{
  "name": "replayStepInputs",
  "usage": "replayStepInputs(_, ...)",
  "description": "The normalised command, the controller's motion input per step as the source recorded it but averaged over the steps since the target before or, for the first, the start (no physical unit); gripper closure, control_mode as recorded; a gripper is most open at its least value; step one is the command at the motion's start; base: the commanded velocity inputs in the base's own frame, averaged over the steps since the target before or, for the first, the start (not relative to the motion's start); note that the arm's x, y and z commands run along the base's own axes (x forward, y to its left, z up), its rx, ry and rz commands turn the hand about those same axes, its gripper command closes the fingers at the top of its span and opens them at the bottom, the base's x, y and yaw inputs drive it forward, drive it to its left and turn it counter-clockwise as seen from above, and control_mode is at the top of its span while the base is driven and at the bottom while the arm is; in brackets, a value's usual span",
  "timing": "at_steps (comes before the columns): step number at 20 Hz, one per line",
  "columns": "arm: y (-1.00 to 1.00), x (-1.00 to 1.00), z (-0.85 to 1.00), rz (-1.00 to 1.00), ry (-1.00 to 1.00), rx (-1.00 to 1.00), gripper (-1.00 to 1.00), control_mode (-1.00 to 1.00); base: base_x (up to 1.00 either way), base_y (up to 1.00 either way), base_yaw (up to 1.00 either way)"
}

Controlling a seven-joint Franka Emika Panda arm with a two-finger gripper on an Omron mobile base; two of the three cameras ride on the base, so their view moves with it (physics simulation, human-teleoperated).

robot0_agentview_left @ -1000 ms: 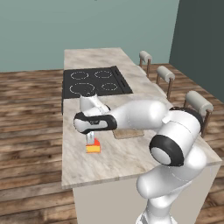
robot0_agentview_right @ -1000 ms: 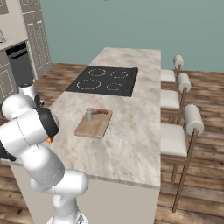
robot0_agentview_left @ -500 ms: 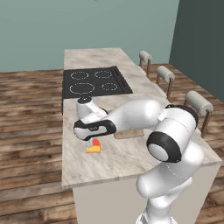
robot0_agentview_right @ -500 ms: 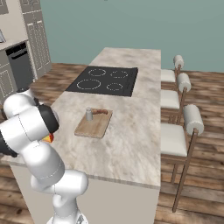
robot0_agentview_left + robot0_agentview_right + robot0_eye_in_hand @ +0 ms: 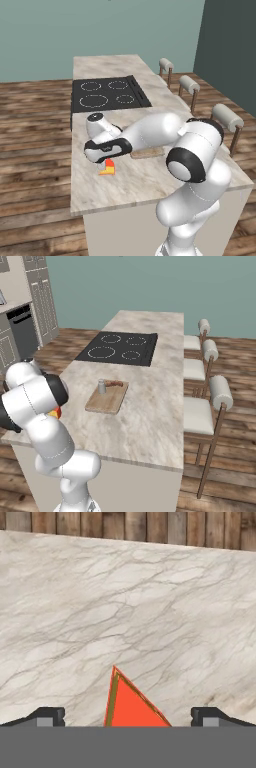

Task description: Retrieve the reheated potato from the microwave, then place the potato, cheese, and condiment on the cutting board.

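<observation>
The cheese [image 5: 132, 704], a wedge with a red top and yellow-orange sides, lies on the marble island counter near its left edge [image 5: 106, 169]. My gripper [image 5: 128, 717] is open just above it, a dark fingertip [image 5: 47, 716] on either side and the wedge's tip pointing away between them. In the left base view the gripper [image 5: 104, 161] points down over the wedge. The cutting board [image 5: 106, 398] lies mid-counter. The grey condiment shaker [image 5: 101, 387] stands on its far end, beside the small brown potato [image 5: 115, 384]. The microwave is out of view.
A black cooktop [image 5: 107, 92] is set into the counter beyond the board. Three stools [image 5: 210, 348] line the island's right side. Cabinets with a black appliance front [image 5: 22, 328] stand at the far left. Bare marble [image 5: 150, 416] surrounds the board.
The hand has swung and dropped lower over the cheese wedge. Its jaws stay wide apart. Board, shaker and potato have not moved.
</observation>
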Motion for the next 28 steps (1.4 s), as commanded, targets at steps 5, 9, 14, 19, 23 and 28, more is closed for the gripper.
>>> replayStepInputs(5,-0.09,0.07,-0.17,0.0,0.0,-0.01,-1.0,-1.0,0.0,0.0,0.0)
replayStepInputs(9,-0.1,0.1,-0.18,0.0,0.0,0.0,-1.0,-1.0,0.0,0.0,0.0)
replayStepInputs(14,0.0,0.11,-0.25,0.0,0.0,0.0,-1.0,-1.0,0.0,0.0,0.0)
replayStepInputs(19,0.03,0.14,-0.21,0.0,0.0,-0.01,-1.0,-1.0,0.0,0.0,0.0)
replayStepInputs(23,0.0,0.2,-0.2,0.0,0.0,-0.03,-1.0,-1.0,0.0,0.0,0.0)
replayStepInputs(28,0.0,0.14,-0.14,0.0,0.0,-0.03,-1.0,-1.0,0.0,0.0,0.0)
